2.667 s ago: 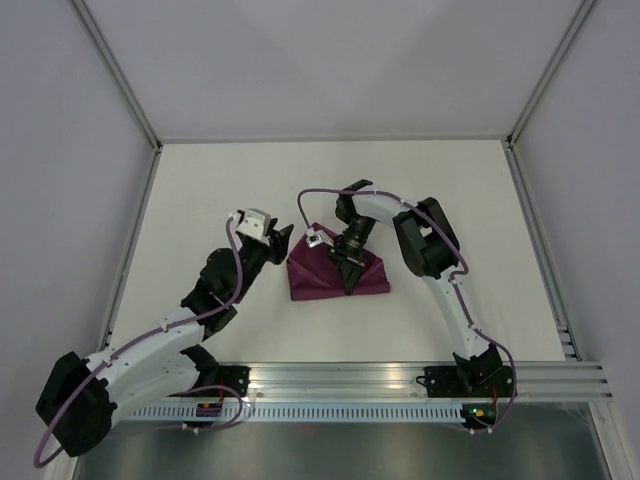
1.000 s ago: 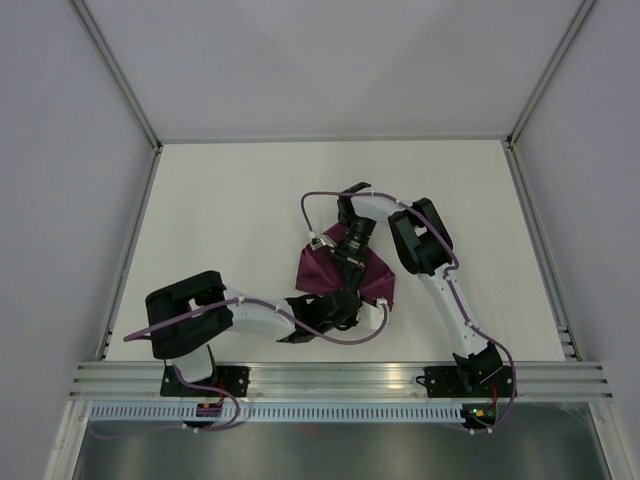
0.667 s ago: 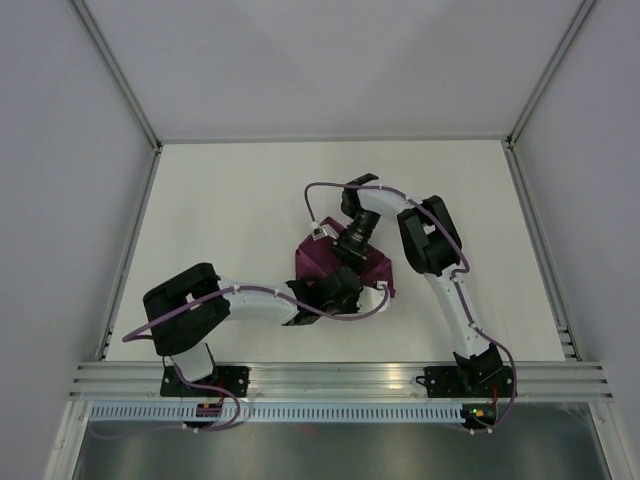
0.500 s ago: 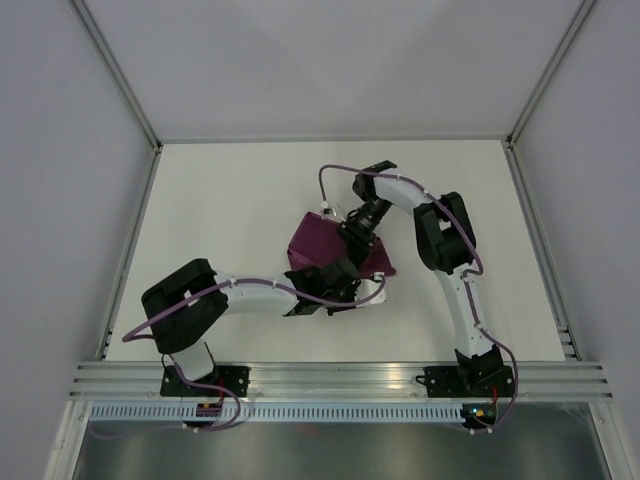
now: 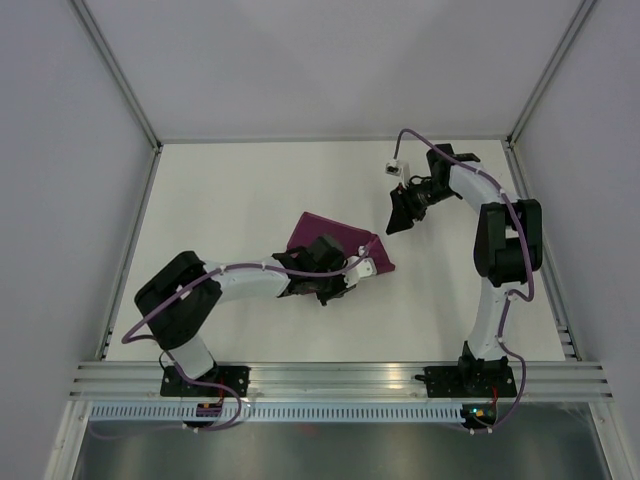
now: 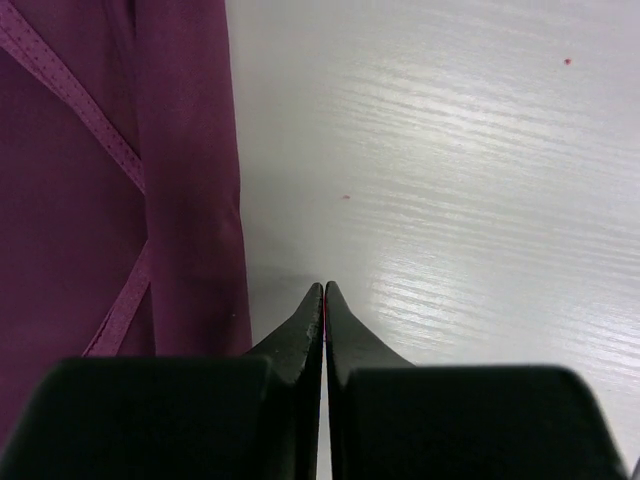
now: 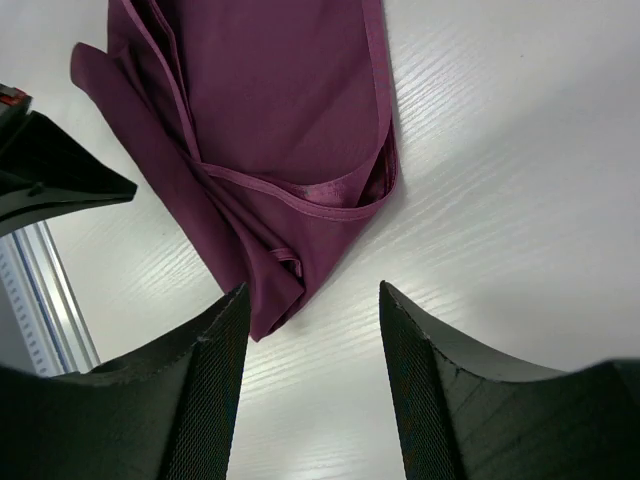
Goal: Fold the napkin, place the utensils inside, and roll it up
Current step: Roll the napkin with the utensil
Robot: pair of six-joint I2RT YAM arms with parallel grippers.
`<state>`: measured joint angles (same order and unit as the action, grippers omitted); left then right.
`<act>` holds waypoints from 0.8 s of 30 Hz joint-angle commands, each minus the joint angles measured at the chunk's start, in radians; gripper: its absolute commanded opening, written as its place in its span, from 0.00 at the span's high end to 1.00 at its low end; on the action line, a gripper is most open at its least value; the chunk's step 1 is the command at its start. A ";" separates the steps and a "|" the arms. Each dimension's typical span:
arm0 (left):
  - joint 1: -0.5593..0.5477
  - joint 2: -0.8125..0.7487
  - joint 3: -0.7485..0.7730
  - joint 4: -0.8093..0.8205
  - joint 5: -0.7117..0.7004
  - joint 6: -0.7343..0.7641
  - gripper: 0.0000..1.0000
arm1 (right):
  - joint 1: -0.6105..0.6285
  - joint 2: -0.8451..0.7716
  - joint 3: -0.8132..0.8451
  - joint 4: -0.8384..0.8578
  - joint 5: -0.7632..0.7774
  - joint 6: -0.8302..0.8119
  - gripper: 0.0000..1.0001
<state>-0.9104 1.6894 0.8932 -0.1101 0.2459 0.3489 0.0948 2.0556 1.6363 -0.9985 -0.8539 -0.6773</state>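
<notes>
Right wrist view — napkin (image 7: 270, 130): likely soft, slippery; pinch hemmed corner ahead of wide, empty right tool (image 7: 310, 290). Left tool (image 6: 324, 290) closed.

You had a white worktop (image 5: 220, 190) with a faint wood grain, closed in by pale walls (image 5: 330, 60) and grey metal posts (image 5: 114, 68). A ribbed metal rail (image 5: 340, 378) ran along its near edge. Two tiny red specks (image 6: 567, 61) dotted the surface.

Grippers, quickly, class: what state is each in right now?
Left gripper: shut, empty, beside the napkin.
Right gripper: open, holding nothing.
</notes>
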 commanded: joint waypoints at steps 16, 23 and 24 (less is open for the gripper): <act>-0.243 -0.028 -0.030 0.262 -0.588 0.120 0.51 | -0.032 -0.078 -0.082 0.138 0.015 0.001 0.40; -0.242 0.053 -0.030 0.371 -0.671 0.162 0.45 | -0.046 -0.089 -0.116 0.138 0.015 -0.016 0.40; -0.242 0.059 -0.027 0.381 -0.687 0.174 0.45 | -0.047 -0.089 -0.122 0.135 0.016 -0.024 0.40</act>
<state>-1.1515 1.7363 0.8570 0.1688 -0.3454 0.4564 0.0589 2.0079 1.5295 -0.8753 -0.8120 -0.6773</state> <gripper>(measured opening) 0.543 0.600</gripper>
